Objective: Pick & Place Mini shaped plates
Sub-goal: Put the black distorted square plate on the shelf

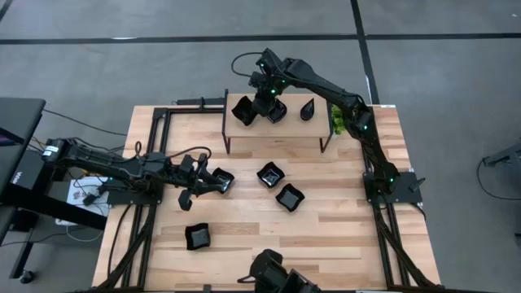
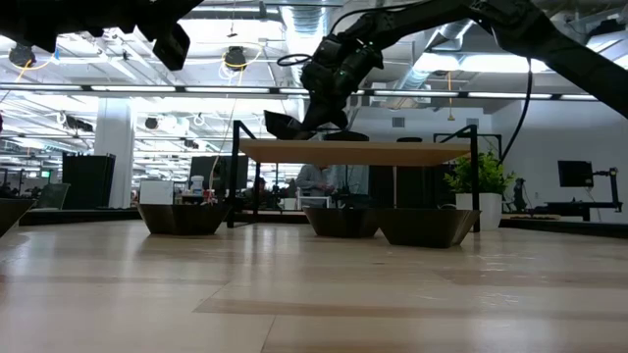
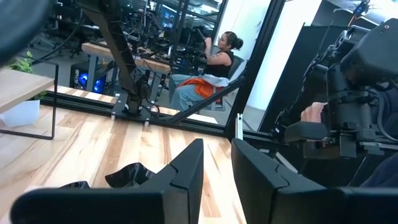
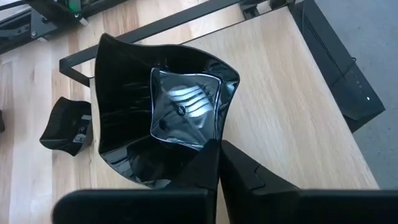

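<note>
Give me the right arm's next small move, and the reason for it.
Probably lower the plate onto the shelf and open. The right gripper is shut on the plate's rim and holds it tilted above the shelf's left end, beside two plates already set there; in the low view it hangs just above the shelf top. The left gripper waits by a plate on the table.

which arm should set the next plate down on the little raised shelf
Right. The right hand is already over the raised shelf, shut on a wavy-edged plate. The left hand is well above the table, beside another plate.
</note>
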{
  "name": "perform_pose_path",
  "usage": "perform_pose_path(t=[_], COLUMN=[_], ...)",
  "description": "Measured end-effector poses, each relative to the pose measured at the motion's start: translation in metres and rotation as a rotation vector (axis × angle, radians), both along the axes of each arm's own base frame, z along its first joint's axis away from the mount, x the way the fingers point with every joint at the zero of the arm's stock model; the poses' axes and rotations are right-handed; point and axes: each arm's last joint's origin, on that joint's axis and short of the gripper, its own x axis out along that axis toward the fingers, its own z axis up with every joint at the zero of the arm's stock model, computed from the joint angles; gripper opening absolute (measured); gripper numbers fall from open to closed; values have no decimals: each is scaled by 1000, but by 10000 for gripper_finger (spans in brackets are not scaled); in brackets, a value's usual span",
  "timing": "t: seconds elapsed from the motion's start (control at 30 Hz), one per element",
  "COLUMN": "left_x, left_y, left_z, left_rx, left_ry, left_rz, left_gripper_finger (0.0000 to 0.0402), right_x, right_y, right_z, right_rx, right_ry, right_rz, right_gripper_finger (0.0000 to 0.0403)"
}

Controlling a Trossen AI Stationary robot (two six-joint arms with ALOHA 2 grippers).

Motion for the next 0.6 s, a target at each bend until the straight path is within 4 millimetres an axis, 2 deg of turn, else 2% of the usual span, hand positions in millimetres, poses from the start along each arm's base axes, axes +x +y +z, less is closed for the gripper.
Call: perform_pose_path(t=[0.6], left_x=[0], left_y=[0], left_z=[1], left_rx=[-2], left_ry=[-12], left_rz=[0], left_gripper_finger=[84], right_x=[-1], right_y=[-1], right_z=[0], right_rx=[-29], right_ry=[20], right_rz=[-24], right_gripper_finger=[38])
